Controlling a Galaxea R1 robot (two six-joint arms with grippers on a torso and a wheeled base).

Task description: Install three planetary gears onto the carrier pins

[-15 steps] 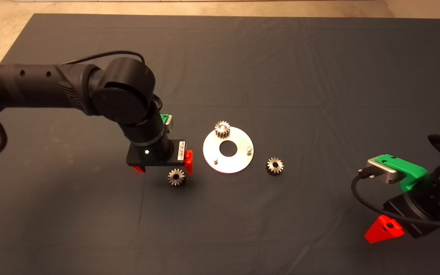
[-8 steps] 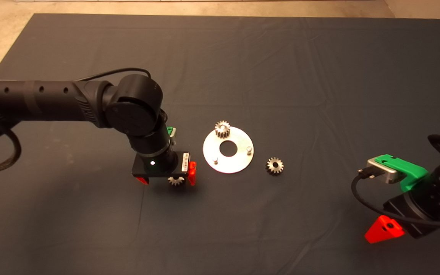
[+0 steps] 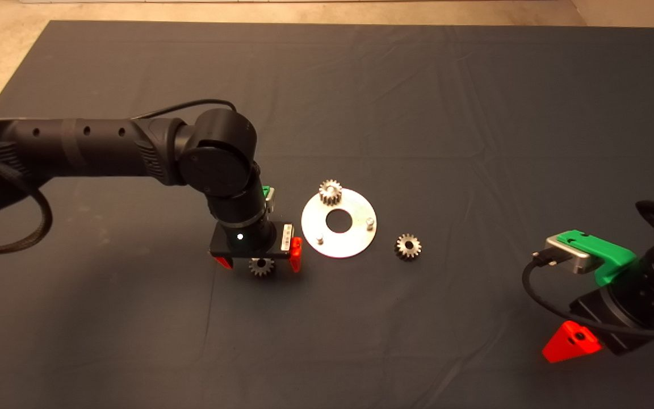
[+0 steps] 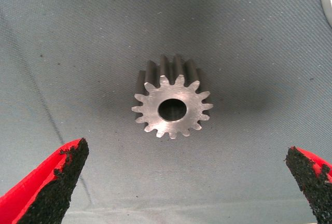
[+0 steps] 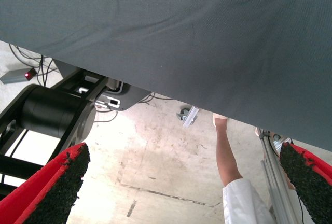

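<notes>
A flat, shiny round metal disc (image 3: 339, 222) with a large centre hole lies mid-mat and serves as the landmark. One small silvery-grey metal spur gear (image 3: 330, 192) already sits on the disc's far pin. Two short silver pins, one at the disc's near left (image 3: 319, 239) and one at its right (image 3: 370, 222), stand bare. A second identical gear (image 3: 408, 246) lies on the dark mat just right of the disc.

The left gripper (image 3: 259, 262) hangs over a third gear (image 4: 173, 106), which lies flat just left of the disc. Its red fingers (image 4: 49, 185) are spread wide on either side, not touching. The step in hand looks like picking up this gear. Next, the gripper likely needs to lower and close across the teeth.

The right gripper (image 5: 181, 187) waits, fingers wide, far right of the disc.
</notes>
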